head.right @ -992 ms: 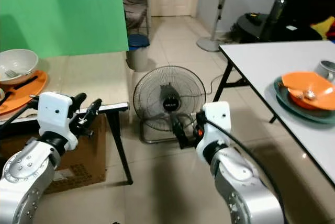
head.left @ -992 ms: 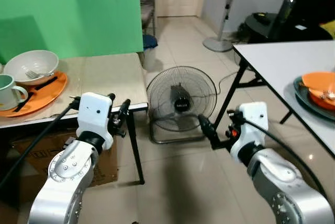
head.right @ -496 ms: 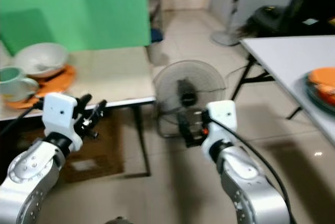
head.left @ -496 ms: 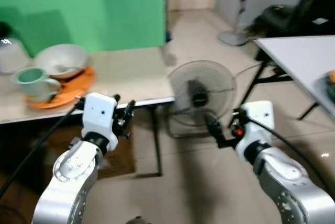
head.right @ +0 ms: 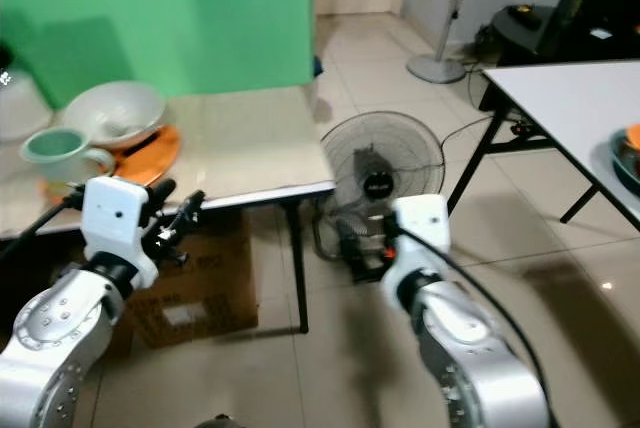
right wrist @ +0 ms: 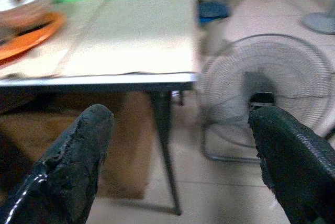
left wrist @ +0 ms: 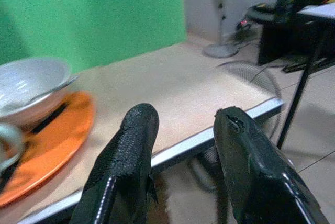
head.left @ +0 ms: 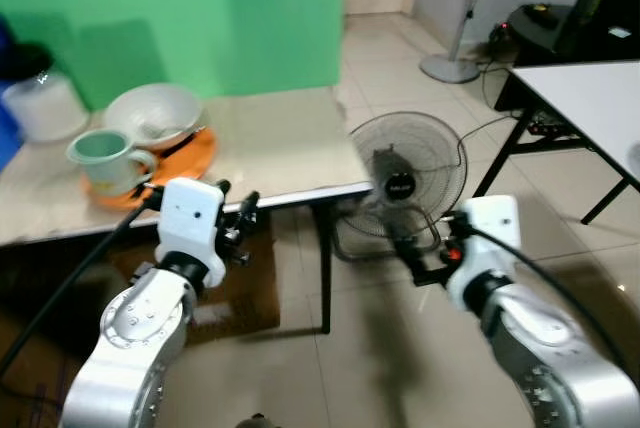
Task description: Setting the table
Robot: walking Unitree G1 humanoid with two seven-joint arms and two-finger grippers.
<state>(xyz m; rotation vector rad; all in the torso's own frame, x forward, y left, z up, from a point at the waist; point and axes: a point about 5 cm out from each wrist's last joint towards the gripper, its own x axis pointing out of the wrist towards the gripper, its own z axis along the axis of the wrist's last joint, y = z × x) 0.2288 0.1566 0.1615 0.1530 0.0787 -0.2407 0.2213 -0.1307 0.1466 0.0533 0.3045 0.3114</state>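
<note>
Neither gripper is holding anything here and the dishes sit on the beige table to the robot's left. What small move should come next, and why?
Probably a further turn and step left to face the beige table. The orange tray with the white bowl and green mug lies off to the left, beyond the open left gripper, which hangs at the table's edge. The right gripper, also open, is over the floor by the fan.

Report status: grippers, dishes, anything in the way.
Left gripper and right gripper both open, empty, held short of the table edge. White bowl and green mug on the orange tray, untouched. Floor fan beside the table, right-hand side.
</note>
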